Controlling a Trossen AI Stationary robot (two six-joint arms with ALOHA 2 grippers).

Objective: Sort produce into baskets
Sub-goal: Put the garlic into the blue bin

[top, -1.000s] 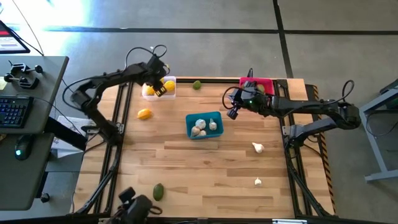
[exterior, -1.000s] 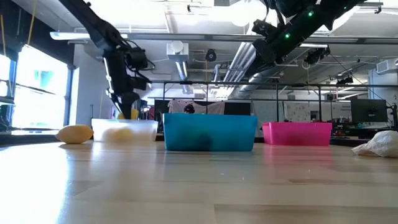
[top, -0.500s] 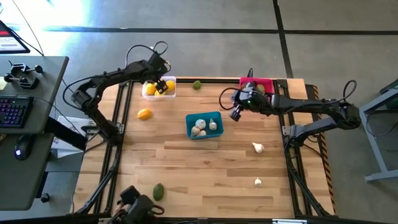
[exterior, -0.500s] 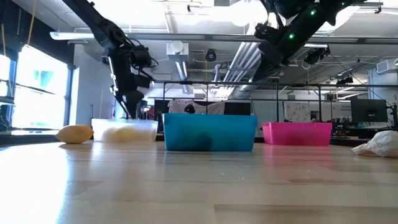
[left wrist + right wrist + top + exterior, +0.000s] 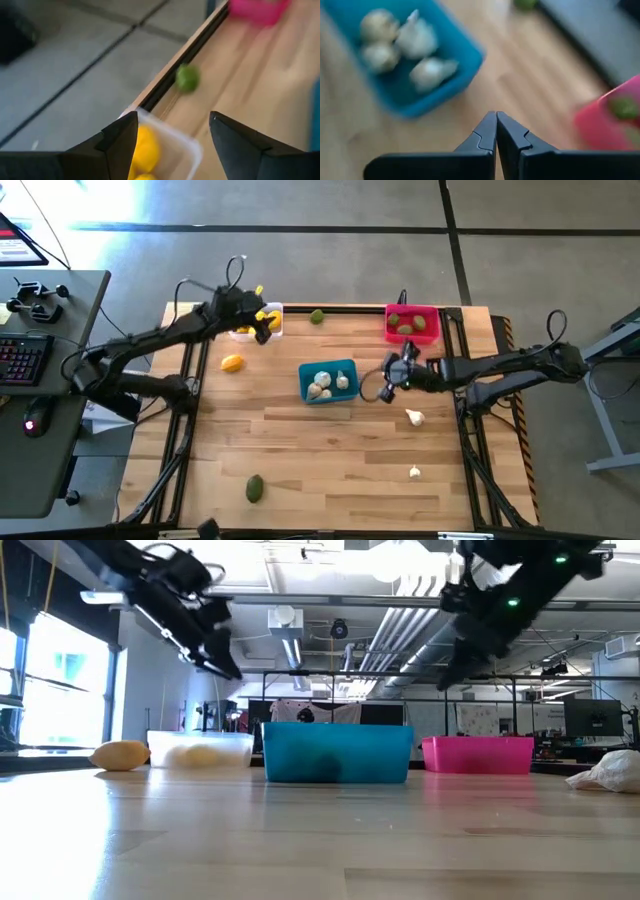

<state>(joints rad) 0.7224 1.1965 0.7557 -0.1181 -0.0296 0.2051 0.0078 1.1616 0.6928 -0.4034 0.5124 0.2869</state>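
Note:
The white basket at the far left holds lemons. The teal basket in the middle holds garlic bulbs. The pink basket at the far right holds green fruits. My left gripper is open and empty above the white basket's right end; it also shows in the left wrist view. My right gripper is shut and empty, in the air just right of the teal basket; it also shows in the right wrist view.
Loose on the table: a lemon near the white basket, a green fruit at the far edge, another green fruit near the front edge, and two garlic bulbs on the right.
My left gripper has risen out of the white basket and tipped toward level. My right gripper has gone from beside the pink basket toward the table's near edge and a little to the right.

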